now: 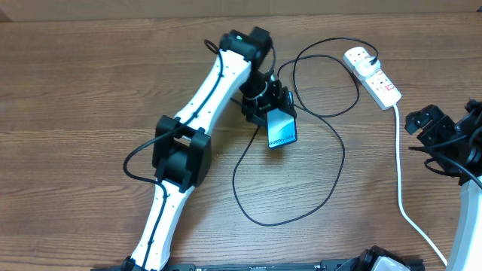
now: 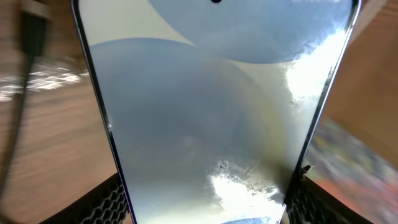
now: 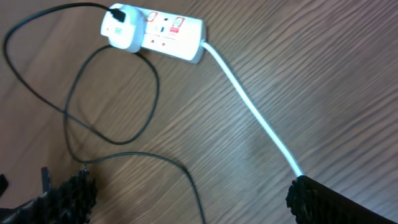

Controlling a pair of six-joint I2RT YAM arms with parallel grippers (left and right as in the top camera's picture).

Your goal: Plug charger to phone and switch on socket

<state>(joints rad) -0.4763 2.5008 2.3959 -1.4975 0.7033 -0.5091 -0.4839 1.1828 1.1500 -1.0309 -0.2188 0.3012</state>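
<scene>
Two things could go wrong here, I think. The left gripper (image 1: 273, 105) has its fingers (image 2: 112, 205) partly shut on the sides of the phone (image 1: 282, 129), which is held tilted in the middle of the overhead frame, so it might slip out. The right gripper (image 1: 425, 139) sits wide open and empty at the right edge. The charger (image 1: 233, 184) loops loosely all around and could catch on an arm and tug the socket (image 1: 374, 75) at the upper right.

White arm links (image 1: 215, 83), black joints (image 1: 181, 150)
</scene>
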